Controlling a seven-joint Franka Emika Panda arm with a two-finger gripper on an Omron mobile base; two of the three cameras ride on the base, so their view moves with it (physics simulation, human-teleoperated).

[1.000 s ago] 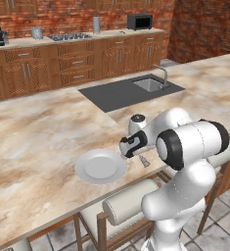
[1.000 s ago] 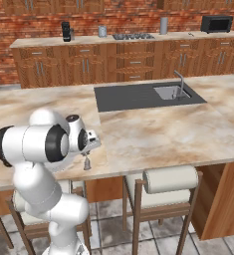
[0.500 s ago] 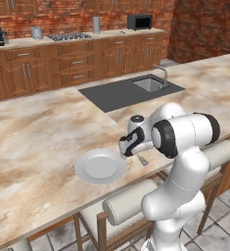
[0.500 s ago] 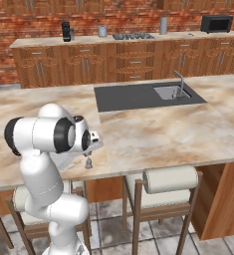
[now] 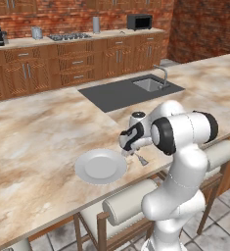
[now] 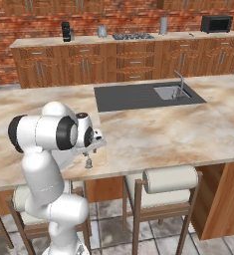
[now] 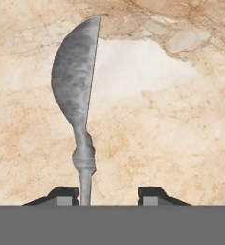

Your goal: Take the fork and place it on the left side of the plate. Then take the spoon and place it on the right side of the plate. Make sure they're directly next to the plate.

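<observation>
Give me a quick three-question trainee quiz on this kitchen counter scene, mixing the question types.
1. True or false: the spoon lies in the sink.
2. The tool has its jaws: A clamped shut on the spoon; B apart, the spoon's handle beside one finger tip; C gripping a cup.
3. Fill in: on the counter, beside the spoon, sits a white ___.
Key: 1 false; 2 B; 3 plate.
</observation>
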